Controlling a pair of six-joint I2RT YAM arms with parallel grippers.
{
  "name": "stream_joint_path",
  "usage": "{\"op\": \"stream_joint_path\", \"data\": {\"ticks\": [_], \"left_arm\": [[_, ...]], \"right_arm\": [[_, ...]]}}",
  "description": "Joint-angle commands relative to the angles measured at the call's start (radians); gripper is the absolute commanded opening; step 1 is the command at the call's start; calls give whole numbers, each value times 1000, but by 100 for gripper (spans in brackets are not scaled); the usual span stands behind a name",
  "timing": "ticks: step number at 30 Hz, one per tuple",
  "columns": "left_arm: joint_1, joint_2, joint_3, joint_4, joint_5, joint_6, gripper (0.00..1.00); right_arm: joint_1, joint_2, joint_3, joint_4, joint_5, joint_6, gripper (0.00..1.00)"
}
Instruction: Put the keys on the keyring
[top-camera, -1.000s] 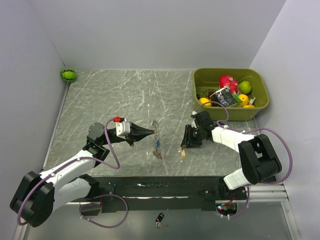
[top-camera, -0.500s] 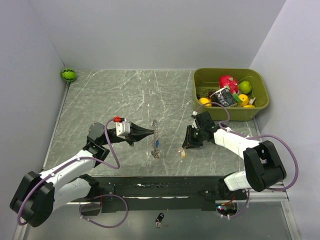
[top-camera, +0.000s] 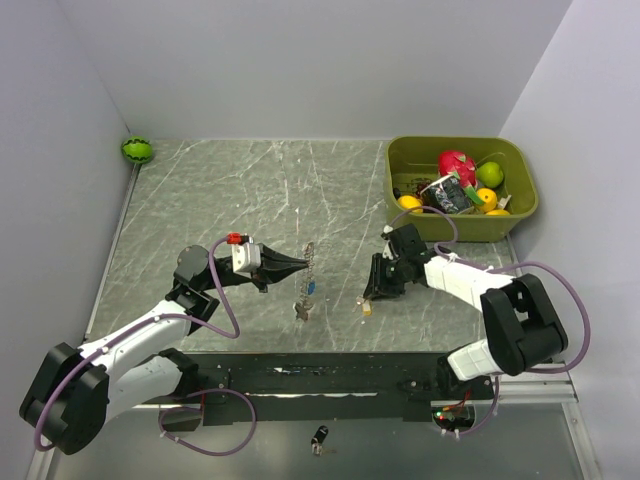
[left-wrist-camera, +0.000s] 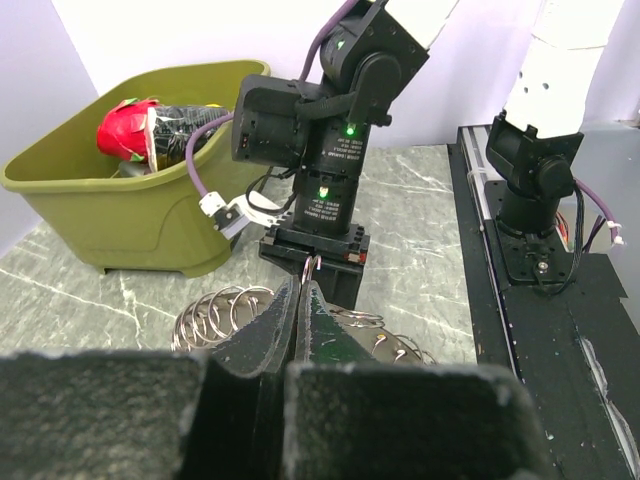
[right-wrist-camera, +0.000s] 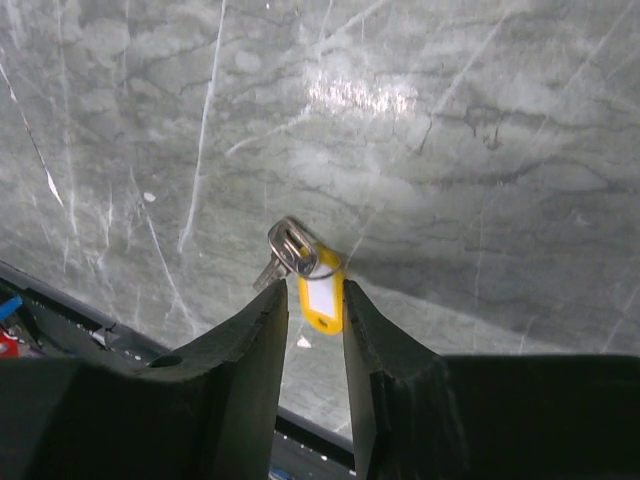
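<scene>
Grey marble tabletop, olive bin at rear right. Left gripper: clamped tight on keyring, held upright. Blue-headed key hangs from the ring, so threading looks partly done. Right gripper: jaws part-open astride yellow-tagged key, which lies loose on the table, unthreaded. Only the overhead view shows the hanging key; only the right wrist view shows the tag plainly.

Bright even light, soft shadows, white glare on the marble table, near-lens left end effector soft-focused.
</scene>
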Motion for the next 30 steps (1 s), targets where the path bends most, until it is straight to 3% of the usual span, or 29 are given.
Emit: {"op": "stream_joint_path", "data": {"ticks": [1,14,19,23,30], "left_arm": [[-2,-24,32,47,12,19,1],[-4,-58,44,-28,-2,53,1],[-4,-67,44,-42,-8,53,1],[-4,-72,45,-54,-10,86,1],[-4,-73,44,-52,-13,85,1]], "right_arm": [[8,36,2,34,-25,12,37],[39,141,101,83,-58,1,34],[68,191,172,76,-78,-16,24],[82,211,204,82,-132,-50,22],[91,72,207,-9,30,-96,29]]}}
